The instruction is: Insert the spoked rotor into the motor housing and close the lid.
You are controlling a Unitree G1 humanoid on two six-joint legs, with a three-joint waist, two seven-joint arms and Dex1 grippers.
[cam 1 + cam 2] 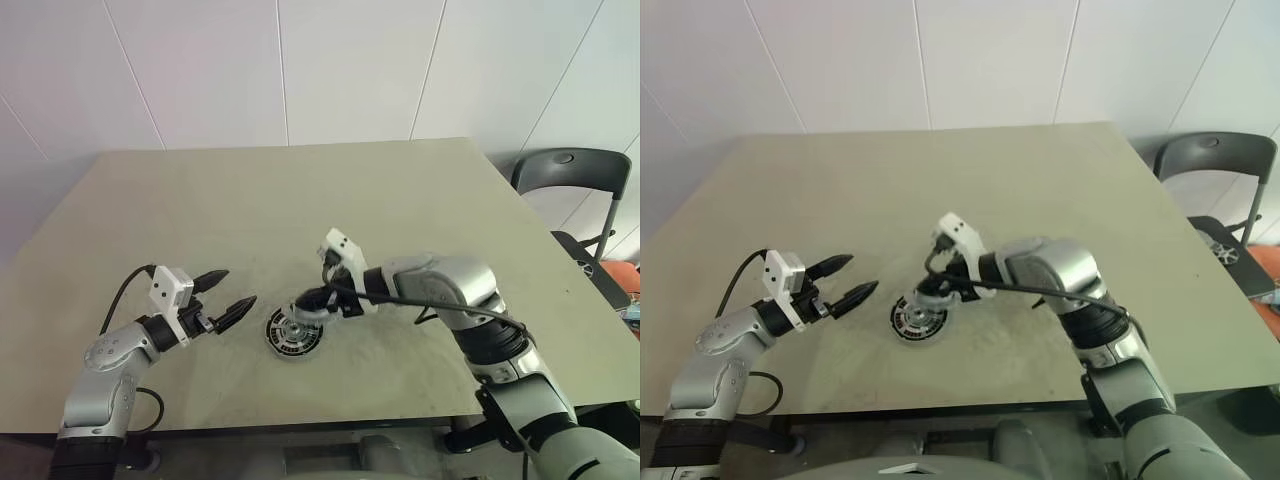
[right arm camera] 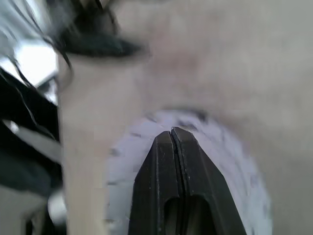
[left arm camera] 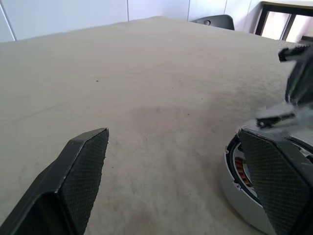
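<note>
The right hand (image 1: 303, 309) covers the upper edge of the motor housing (image 1: 291, 336), so what sits under its shut tips can't be made out. In the left wrist view one finger (image 3: 274, 183) hides much of that housing. The right wrist view is smeared; the pale disc (image 2: 234, 166) beneath is blurred. A chair (image 1: 580, 180) is cut off by the picture's edge.

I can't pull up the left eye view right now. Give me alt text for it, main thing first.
The right pincer, shut, is at the upper right edge of the motor housing, which lies flat near the front middle of the beige table. The left pincer is open, level and apart to the housing's left. A dark chair stands past the table's right side.
</note>
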